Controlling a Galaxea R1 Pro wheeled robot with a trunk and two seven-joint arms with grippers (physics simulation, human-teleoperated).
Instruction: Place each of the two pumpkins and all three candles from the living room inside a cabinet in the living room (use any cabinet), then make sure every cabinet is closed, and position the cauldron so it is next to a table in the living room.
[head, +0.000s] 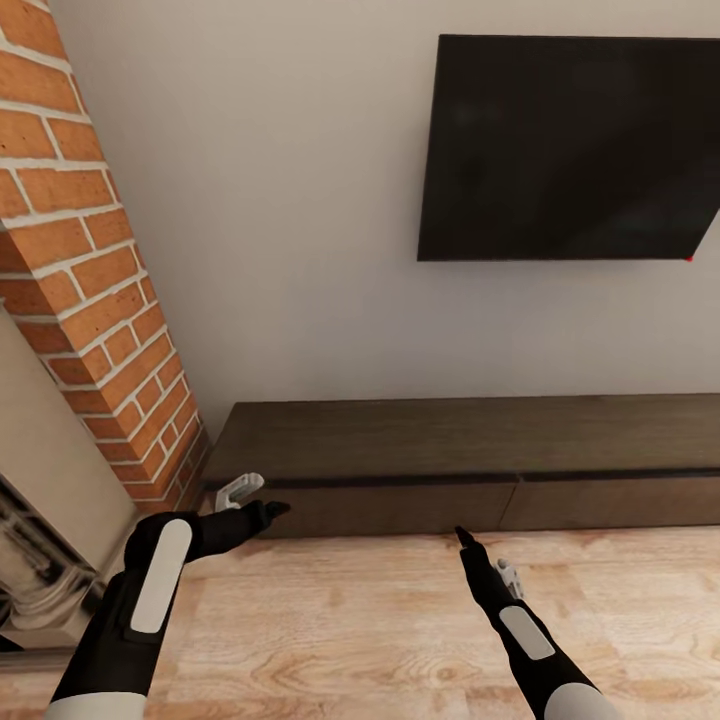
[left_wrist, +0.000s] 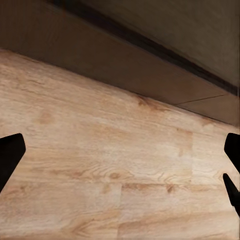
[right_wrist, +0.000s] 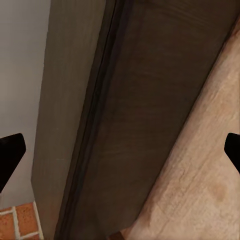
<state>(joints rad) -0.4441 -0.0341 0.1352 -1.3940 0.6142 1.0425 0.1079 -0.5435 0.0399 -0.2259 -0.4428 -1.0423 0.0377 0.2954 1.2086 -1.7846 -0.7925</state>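
Head view: cabinet against wall, drawers flush, both arms before it.
Left fingers wide, empty; right fingers wide, empty. Advice: hook a drawer's top seam, pull straight out.

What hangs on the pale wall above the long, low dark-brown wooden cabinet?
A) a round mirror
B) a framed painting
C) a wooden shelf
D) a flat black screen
D: in the head view a flat black rectangular screen is mounted on the pale wall, above the long, low dark-brown wooden cabinet that stands on the light wooden floor.
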